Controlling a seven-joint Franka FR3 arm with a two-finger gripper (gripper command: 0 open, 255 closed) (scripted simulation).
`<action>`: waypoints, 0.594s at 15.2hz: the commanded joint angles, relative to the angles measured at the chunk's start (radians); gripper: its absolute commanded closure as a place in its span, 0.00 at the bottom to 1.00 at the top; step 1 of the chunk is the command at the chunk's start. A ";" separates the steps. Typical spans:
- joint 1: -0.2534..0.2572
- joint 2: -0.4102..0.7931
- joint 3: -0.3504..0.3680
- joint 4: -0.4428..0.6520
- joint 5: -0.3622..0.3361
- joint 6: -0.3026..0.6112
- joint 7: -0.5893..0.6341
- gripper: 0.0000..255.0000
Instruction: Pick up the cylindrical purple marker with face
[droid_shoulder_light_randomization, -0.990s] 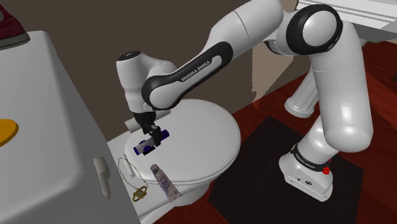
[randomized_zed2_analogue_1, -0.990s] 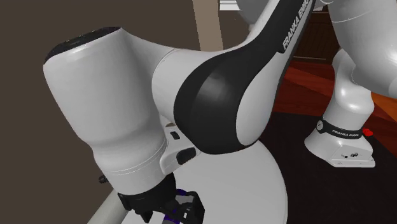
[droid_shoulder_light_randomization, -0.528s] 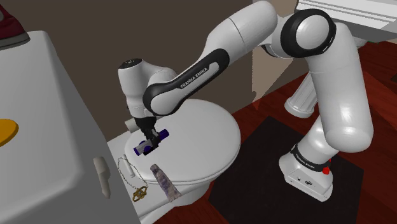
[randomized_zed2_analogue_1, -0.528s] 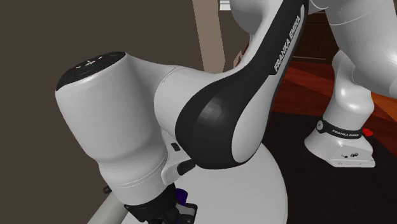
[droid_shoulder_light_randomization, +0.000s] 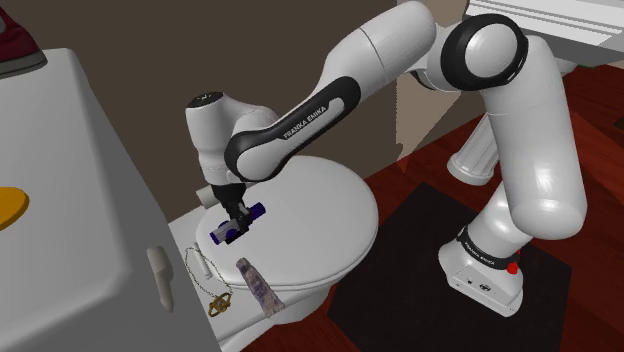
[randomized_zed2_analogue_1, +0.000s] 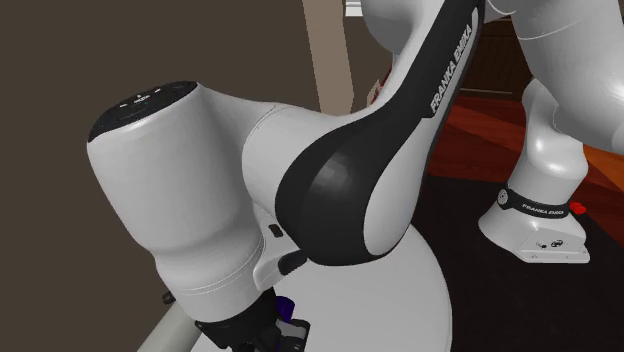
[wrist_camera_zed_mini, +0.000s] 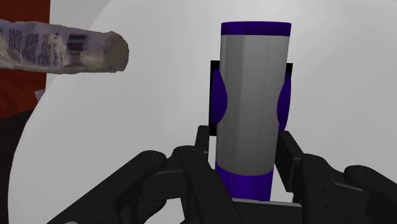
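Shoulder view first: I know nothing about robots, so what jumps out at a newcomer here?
The big white arm arches in from the lower right over a closed white toilet lid. Its black tool is down on the lid, its open fingers around a purple-and-grey marker. Toward the shoulder view's bottom, a gold necklace and a printed tube lie beside the lid.

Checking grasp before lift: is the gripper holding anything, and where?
Nothing yet: the gripper's open fingers are on either side of the marker's grey middle, between the purple ends.
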 joint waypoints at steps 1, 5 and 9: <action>-0.002 -0.007 0.004 0.000 0.004 -0.009 -0.002 1.00; -0.012 -0.037 0.018 0.008 0.021 -0.045 -0.008 1.00; -0.020 -0.066 0.032 0.020 0.038 -0.082 -0.014 1.00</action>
